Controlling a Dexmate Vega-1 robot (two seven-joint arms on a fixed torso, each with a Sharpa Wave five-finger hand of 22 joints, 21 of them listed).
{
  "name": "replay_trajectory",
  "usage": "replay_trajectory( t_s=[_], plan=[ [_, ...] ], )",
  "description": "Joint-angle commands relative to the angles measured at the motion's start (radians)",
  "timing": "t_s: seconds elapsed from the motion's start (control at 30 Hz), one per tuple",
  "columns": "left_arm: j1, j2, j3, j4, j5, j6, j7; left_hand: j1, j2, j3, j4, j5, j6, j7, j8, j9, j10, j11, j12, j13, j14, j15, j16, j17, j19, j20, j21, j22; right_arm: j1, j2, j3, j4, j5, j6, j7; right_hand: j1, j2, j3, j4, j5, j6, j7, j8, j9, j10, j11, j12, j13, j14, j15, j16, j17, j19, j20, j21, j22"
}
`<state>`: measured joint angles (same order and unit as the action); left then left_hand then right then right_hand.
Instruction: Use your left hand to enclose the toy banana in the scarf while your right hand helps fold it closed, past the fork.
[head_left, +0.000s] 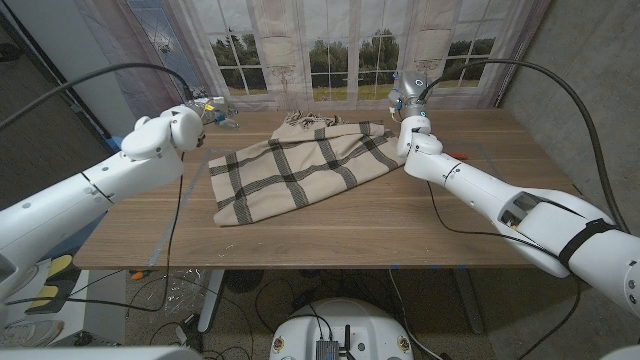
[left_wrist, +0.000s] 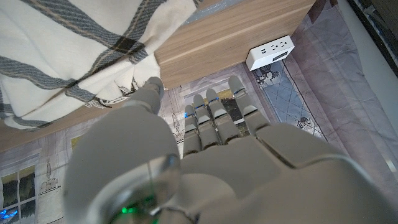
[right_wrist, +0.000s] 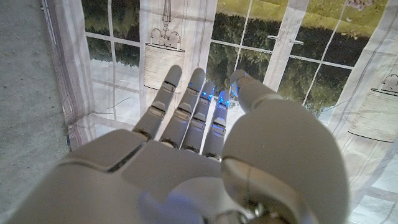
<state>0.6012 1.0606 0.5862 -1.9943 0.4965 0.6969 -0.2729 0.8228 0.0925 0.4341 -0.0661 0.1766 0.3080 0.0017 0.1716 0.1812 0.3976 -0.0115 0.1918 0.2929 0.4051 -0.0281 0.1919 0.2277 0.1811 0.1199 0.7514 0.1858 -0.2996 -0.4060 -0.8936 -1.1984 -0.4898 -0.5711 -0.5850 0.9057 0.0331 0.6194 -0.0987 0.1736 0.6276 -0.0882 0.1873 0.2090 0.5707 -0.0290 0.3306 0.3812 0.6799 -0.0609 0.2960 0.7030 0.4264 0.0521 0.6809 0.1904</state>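
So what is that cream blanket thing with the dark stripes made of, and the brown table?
The cream plaid scarf looks like soft woven cloth, maybe wool or cotton: it rumples, and a fringe shows at its edge. The brown table looks like wood or a wood-look top, matte, with grain lines running along it.

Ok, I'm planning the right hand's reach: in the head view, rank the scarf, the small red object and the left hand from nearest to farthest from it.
From the right hand:
1. Scarf, its far right corner close by, toward the table's middle.
2. Red object, on the table to the outer side of the right forearm.
3. Left hand, across the table at its far left corner.
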Motion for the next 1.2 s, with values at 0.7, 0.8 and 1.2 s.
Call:
replay_trajectory(
  t_s=[0.7,0.8,1.2],
  plan=[
    [0.019,0.006,0.097,-0.095,0.048,0.004,-0.146,-0.280,-0.158,-0.185,0.086,0.033,-0.134,-0.006,0.002,0.001,-0.154,0.019,-0.004,-0.044,-0.143,0.078,-0.004,-0.020,-0.074,0.084,-0.072,-0.001,-0.174,-0.149,0.008,-0.302,-0.054,-0.062,0.156,-0.147,0.024,-0.036,0.058,0.010,0.044,0.030,0.015,-0.004,-0.003,0.054,-0.040,-0.026,-0.024,-0.074,-0.039,-0.053,-0.020,0.021,0.003,-0.003],
    [0.029,0.010,0.109,-0.116,0.084,0.022,-0.157,-0.290,-0.168,-0.195,0.088,0.041,-0.159,-0.012,0.000,0.001,-0.177,0.019,-0.005,-0.048,-0.162,0.075,-0.005,-0.022,-0.078,0.074,-0.079,-0.001,-0.184,-0.151,0.008,-0.307,-0.057,-0.049,0.166,-0.151,0.025,-0.037,0.058,0.011,0.042,0.031,0.014,-0.005,-0.005,0.056,-0.043,-0.028,-0.031,-0.073,-0.043,-0.056,-0.023,0.022,0.002,-0.003],
    [0.090,0.019,0.090,-0.172,0.109,0.065,-0.178,-0.301,-0.175,-0.208,0.090,0.055,-0.195,-0.020,0.001,0.001,-0.216,0.018,-0.005,-0.053,-0.198,0.075,-0.007,-0.024,-0.096,0.049,-0.097,0.000,-0.223,-0.189,0.032,-0.328,-0.003,0.076,0.253,-0.349,0.019,-0.110,0.120,0.002,-0.040,0.028,-0.004,-0.006,-0.113,0.080,-0.132,-0.078,-0.192,-0.018,-0.113,-0.152,-0.085,-0.009,-0.038,-0.011]
  ],
)
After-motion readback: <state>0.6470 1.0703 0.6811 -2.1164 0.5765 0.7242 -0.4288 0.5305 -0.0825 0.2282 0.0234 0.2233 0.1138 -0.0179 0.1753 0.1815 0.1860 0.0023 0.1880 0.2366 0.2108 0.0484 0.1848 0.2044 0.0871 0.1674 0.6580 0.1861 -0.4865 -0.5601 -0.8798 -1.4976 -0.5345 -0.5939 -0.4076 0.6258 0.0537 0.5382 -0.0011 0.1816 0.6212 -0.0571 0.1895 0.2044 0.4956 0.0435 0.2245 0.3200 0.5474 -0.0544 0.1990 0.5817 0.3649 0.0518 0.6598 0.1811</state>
